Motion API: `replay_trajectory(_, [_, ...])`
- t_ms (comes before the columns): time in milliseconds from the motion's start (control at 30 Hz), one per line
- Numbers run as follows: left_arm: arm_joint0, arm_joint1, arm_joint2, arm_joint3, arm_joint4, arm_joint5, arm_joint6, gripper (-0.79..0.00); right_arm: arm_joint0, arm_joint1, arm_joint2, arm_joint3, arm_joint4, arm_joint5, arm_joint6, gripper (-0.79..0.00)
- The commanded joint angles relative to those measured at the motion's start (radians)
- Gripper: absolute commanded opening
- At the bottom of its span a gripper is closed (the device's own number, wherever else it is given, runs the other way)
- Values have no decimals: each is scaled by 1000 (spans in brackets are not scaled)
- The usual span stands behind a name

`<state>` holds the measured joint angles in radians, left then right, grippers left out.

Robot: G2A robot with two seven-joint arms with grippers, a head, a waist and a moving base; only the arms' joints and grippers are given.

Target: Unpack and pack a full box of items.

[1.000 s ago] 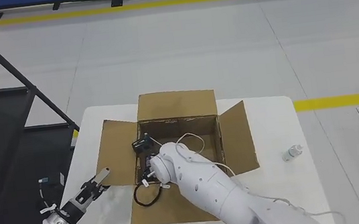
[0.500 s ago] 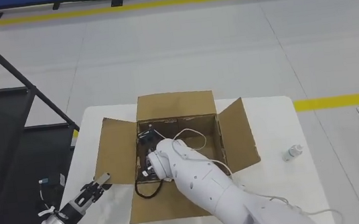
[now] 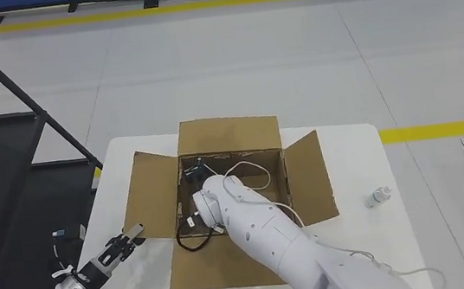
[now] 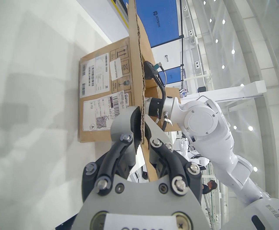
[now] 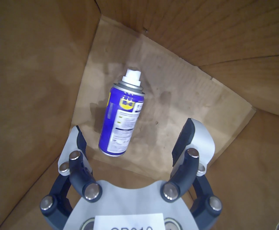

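Observation:
An open cardboard box (image 3: 229,133) stands on the white table (image 3: 350,143). My left gripper (image 3: 135,232) is at the box's left side, shut on the edge of the left flap (image 3: 156,197); in the left wrist view the fingers (image 4: 122,127) pinch that corrugated edge (image 4: 139,65). My right arm's wrist (image 3: 198,208) is down inside the box. There my right gripper (image 5: 133,130) hangs open just above a blue spray can (image 5: 122,115) with a white cap, which lies on its side on the box floor (image 5: 196,104), untouched.
A small clear bottle (image 3: 379,197) lies on the table to the right of the box. The box's four flaps are folded outward. Its brown walls (image 5: 39,65) close in around the right gripper. A black frame (image 3: 27,109) stands left of the table.
The right arm's wrist has shifted a little toward the back of the box. The left gripper has closed on the flap.

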<state>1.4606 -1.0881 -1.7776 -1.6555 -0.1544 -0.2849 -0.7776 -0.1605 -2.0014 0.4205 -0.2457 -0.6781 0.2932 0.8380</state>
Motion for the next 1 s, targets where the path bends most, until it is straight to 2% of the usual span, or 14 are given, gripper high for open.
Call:
replay_trajectory(0, [-3,1,4,5,6,6,4,-548,3,1,3,6,0,-2,10,0])
replay_trajectory(33, [-5,1,5,7,12,10,9,-342,5,1,6,11,1,-4,11,0])
replay_trajectory(67, [-7,2,8,10,20,16,16,-9,7,2,11,17,4,-4,10,0])
replay_trajectory(400, [-4,5,14,11,22,21,49,0,13,16,69,86,66,-30,-64,0])
replay_trajectory(633, [12,9,-30,17,-4,17,88,0,9,36,99,132,92,-15,-111,0])
replay_trajectory(967, [38,14,-76,2,-22,6,118,0,-1,65,131,136,118,-51,-129,0])
